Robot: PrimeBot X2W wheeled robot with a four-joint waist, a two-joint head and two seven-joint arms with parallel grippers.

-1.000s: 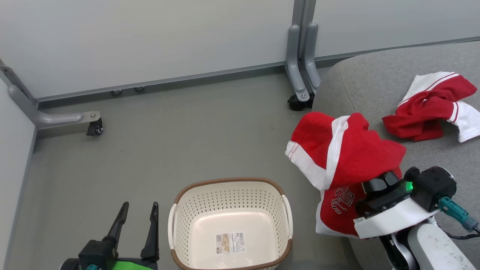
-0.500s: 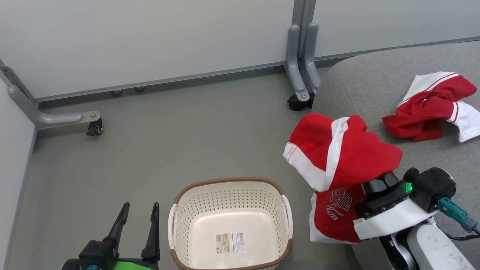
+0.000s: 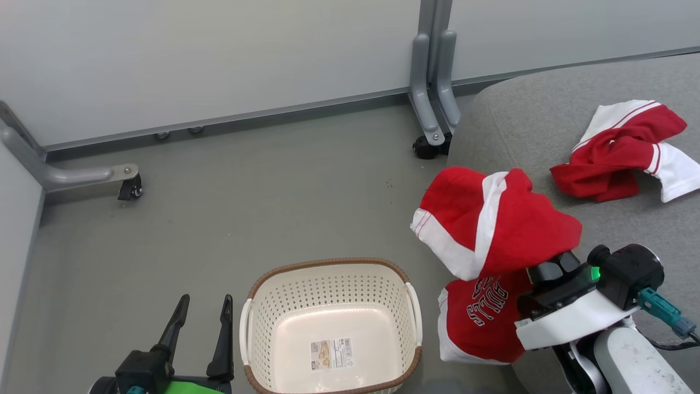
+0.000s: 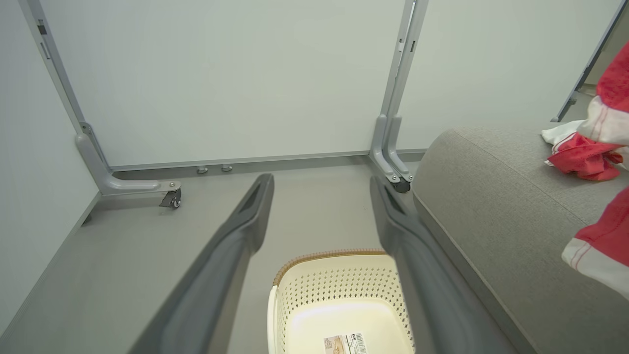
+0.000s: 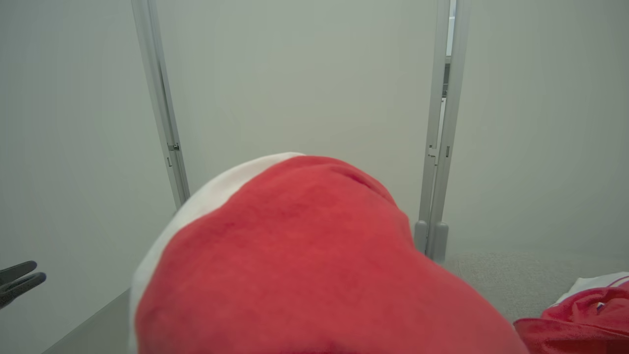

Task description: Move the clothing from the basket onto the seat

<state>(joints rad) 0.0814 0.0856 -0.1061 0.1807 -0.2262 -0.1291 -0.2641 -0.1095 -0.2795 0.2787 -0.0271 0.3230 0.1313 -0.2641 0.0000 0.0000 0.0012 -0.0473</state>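
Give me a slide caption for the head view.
Right gripper holds a red garment at the edge of the seat, where a second garment lies; basket empty, left gripper open.

Your head view has swung slightly, so the cream perforated plastic basket (image 3: 328, 263) and the grey upholstered seat cushion (image 3: 508, 126) sit further left. The soft red garment with white panels (image 3: 492, 219) in your right end effector (image 3: 547, 268) has swung its lettered lower flap left, nearer the basket, with more lettering showing.
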